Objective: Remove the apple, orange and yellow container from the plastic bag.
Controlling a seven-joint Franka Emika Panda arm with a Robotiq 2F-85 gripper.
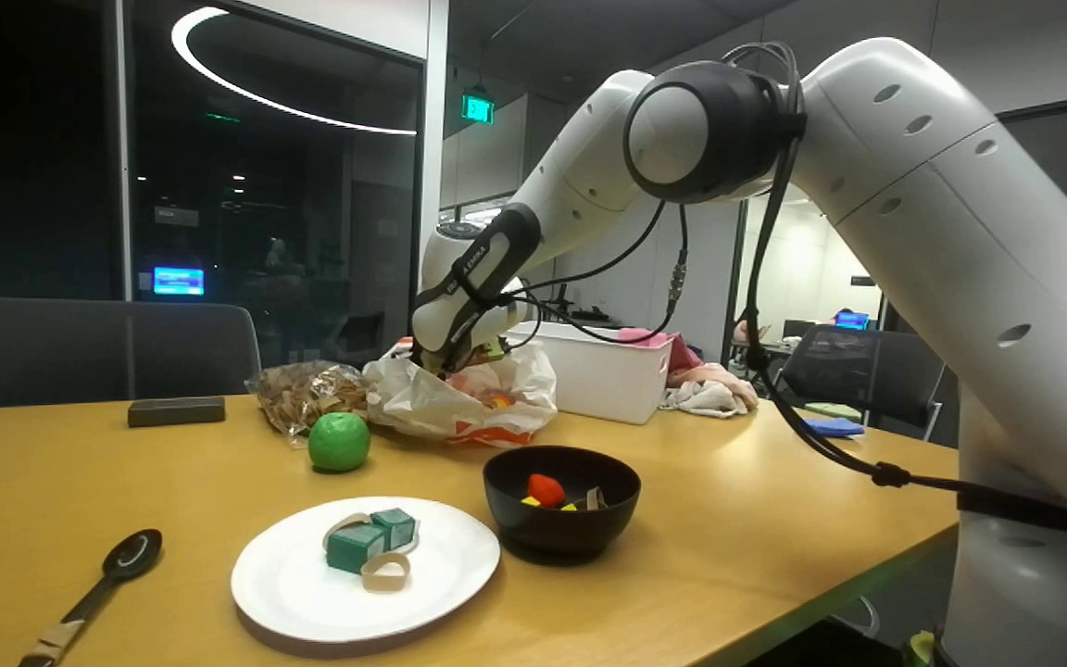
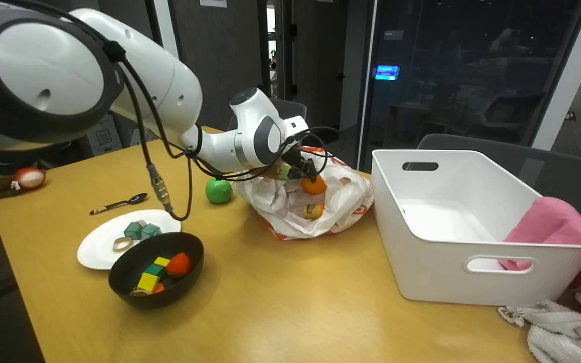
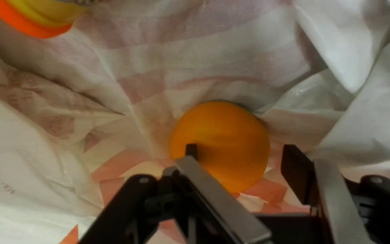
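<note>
The white plastic bag [image 1: 459, 398] [image 2: 290, 222] lies open on the table. An orange [image 2: 313, 185] sits inside it; it also shows in the wrist view [image 3: 229, 135]. The yellow container [image 2: 313, 211] lies in the bag apart from the orange, and its orange rim end shows at the top left of the wrist view [image 3: 42, 17]. A green apple [image 1: 339, 442] [image 2: 219, 191] stands on the table beside the bag. My gripper [image 3: 240, 150] is open and points into the bag over the orange. One finger overlaps the orange in view; the other is right of it. I cannot tell whether either touches.
A clear bag of brown pieces [image 1: 307, 394] lies beside the plastic bag. A white bin [image 2: 472, 272] with pink cloth stands on its other side. A black bowl [image 1: 561, 537], a white plate [image 1: 283, 593] with blocks and a black spoon [image 1: 131, 556] are on the table.
</note>
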